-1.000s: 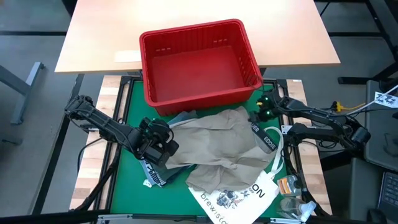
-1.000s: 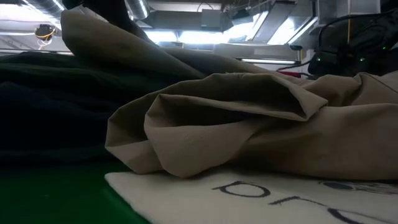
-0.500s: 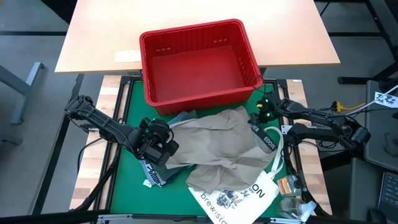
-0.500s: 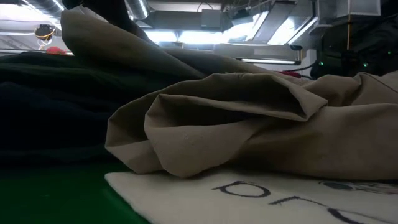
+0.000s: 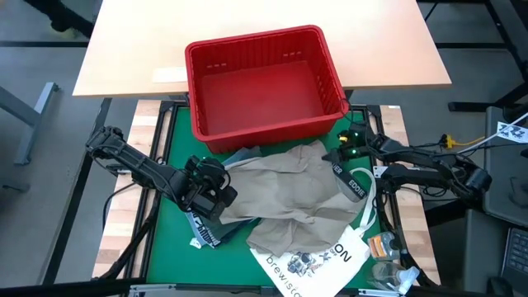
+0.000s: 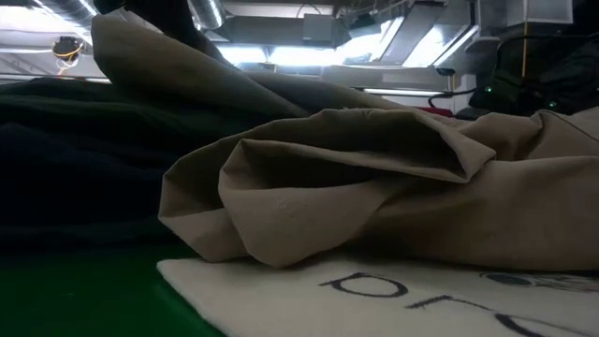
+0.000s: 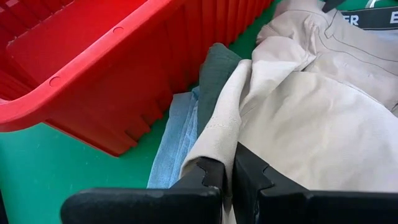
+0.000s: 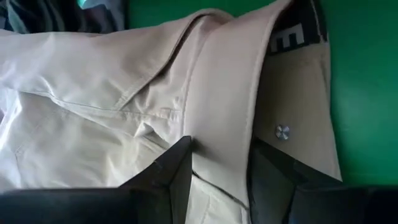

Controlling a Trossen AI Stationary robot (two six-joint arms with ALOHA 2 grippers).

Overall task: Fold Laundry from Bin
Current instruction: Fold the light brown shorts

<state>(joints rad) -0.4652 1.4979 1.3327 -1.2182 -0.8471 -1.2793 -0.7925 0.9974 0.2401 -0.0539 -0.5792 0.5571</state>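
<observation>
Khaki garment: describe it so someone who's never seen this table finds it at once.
Start at the red bin at the table's far side. Just in front of it on the green mat lies a crumpled pile; the khaki garment is its top and biggest piece, pinched by the left gripper. Only it is tan; its neighbours are light blue, dark green and printed white.

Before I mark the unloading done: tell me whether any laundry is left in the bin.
No. The bin shows only its bare red floor; the laundry lies on the table beside it.

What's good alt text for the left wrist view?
The left gripper is shut on an edge of the khaki garment. Light blue denim and a dark green garment lie beside the red bin.
</observation>
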